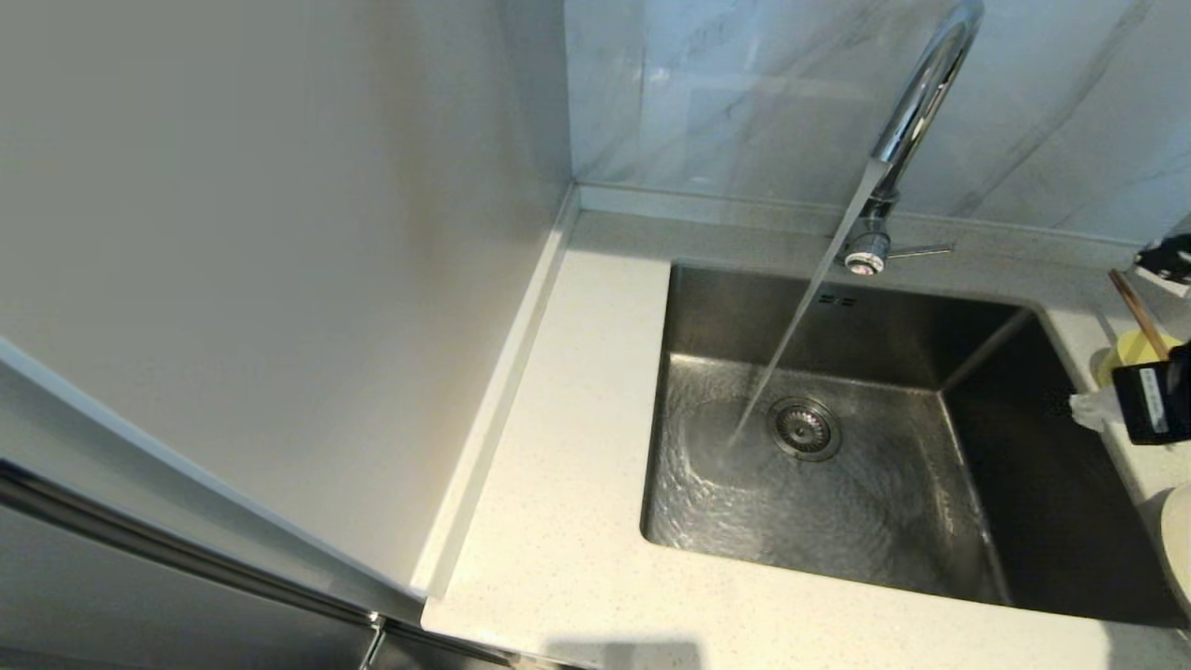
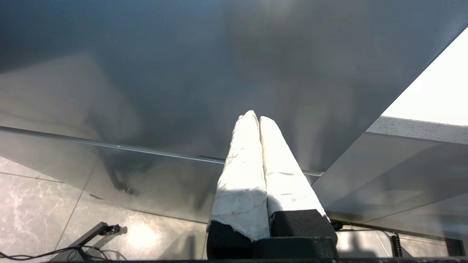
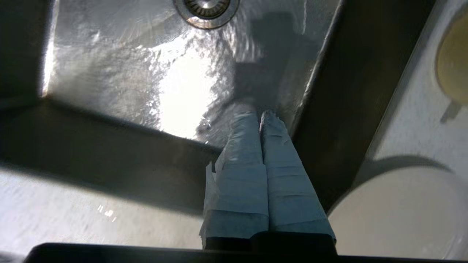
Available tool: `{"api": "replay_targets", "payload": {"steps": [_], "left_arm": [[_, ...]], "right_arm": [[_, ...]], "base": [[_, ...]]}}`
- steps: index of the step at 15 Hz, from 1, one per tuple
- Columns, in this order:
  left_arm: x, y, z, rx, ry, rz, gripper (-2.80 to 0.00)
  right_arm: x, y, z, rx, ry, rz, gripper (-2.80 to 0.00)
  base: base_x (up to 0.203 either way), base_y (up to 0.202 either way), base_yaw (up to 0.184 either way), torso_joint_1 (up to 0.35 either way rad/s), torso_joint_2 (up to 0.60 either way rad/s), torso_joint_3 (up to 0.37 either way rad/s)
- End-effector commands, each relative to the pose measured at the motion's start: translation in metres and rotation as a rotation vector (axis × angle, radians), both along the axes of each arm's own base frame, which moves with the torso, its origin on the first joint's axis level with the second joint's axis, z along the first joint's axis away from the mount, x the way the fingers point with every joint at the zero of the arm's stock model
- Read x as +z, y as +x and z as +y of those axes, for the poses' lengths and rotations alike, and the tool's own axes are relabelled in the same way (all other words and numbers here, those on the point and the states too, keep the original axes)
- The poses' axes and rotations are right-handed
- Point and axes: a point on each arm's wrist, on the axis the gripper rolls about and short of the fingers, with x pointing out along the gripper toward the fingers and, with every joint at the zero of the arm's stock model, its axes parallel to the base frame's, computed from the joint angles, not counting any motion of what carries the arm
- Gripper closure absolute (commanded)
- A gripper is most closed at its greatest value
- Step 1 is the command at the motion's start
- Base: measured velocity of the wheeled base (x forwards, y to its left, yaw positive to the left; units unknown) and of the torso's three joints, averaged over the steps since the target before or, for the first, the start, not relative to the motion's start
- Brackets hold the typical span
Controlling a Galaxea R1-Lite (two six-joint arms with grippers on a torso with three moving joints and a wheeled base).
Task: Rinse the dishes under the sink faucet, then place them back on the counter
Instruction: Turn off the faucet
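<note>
Two grippers have fingers pressed together, empty: right gripper (image 3: 260, 117) over the sink's (image 1: 707, 316) right edge, near the plate (image 3: 398, 212); left gripper (image 2: 256, 118) parked off the counter (image 1: 558, 521).

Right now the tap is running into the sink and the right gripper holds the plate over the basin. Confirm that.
Not quite. The faucet is running into the sink, but the right gripper is shut and empty over the basin; the plate sits on the counter. The right wrist view shows this.
</note>
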Motion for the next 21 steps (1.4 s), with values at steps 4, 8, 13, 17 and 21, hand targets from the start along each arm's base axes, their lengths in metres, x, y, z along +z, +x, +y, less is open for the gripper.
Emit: {"api": "replay_targets", "payload": {"steps": [4,8,13,17,21], "left_arm": [[0.000,0.000,0.000,0.000,0.000,0.000,0.00],[0.000,0.000,0.000,0.000,0.000,0.000,0.00],[0.000,0.000,0.000,0.000,0.000,0.000,0.00],[0.000,0.000,0.000,0.000,0.000,0.000,0.00],[0.000,0.000,0.000,0.000,0.000,0.000,0.00]], "right_arm": [[-0.011,0.066,0.020,-0.036,-0.101,0.005,0.00],[-0.014,0.105,0.018,-0.200,-0.083,-0.025,0.00],[-0.010,0.133,0.019,-0.253,-0.103,-0.105,0.00],[-0.007,0.154,0.023,-0.266,-0.115,-0.141,0.00],[-0.009,0.176,0.025,-0.270,-0.117,-0.165,0.00]], "base": [[0.000,0.000,0.000,0.000,0.00,0.000],[0.000,0.000,0.000,0.000,0.00,0.000],[0.000,0.000,0.000,0.000,0.00,0.000],[0.000,0.000,0.000,0.000,0.00,0.000],[0.000,0.000,0.000,0.000,0.00,0.000]]}}
